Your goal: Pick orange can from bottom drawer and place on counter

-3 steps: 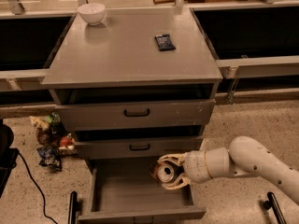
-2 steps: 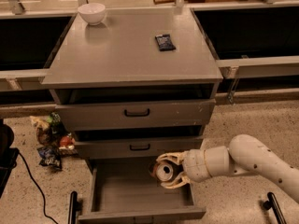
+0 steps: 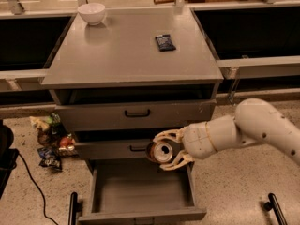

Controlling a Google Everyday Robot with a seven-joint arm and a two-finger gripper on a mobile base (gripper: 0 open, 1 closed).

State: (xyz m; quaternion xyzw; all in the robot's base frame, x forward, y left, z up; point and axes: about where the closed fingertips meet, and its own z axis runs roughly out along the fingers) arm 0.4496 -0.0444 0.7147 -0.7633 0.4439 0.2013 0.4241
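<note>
My gripper [image 3: 165,149] is shut on the orange can [image 3: 161,152], its pale fingers clasping it above and below. The can's silver top with its pull tab faces the camera and its orange-brown side shows at the left. The can hangs in front of the middle drawer, above the back of the open bottom drawer [image 3: 140,191], whose plain grey floor holds nothing. The counter [image 3: 126,50] is the broad grey top of the cabinet, well above the can.
A white bowl [image 3: 91,13] stands at the counter's far left and a dark blue snack packet [image 3: 165,42] at its right. Two shallower drawers with black handles [image 3: 137,112] are pushed in. Snack bags [image 3: 49,142] lie on the floor left of the cabinet.
The gripper with the can has risen slightly, from just above the bottom drawer to in front of the middle drawer.
</note>
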